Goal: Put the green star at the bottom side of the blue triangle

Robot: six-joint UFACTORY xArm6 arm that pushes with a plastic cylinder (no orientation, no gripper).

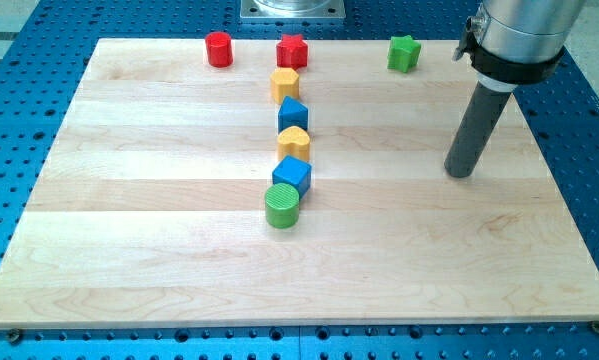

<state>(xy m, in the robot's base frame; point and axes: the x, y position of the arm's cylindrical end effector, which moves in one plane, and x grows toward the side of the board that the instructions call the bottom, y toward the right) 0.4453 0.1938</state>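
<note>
The green star [404,53] lies near the board's top edge, right of centre. A blue block that looks like the triangle [293,113] sits in a column of blocks at the board's middle, between a yellow hexagon [285,84] above it and a yellow heart-like block [294,142] below it. My tip [461,173] rests on the board at the right, well below and to the right of the green star, and far right of the column. It touches no block.
A red cylinder [218,48] and a red star [292,50] lie along the top edge. A blue cube [292,176] and a green cylinder [283,207] close the column's lower end. The wooden board [129,250] lies on a blue perforated table.
</note>
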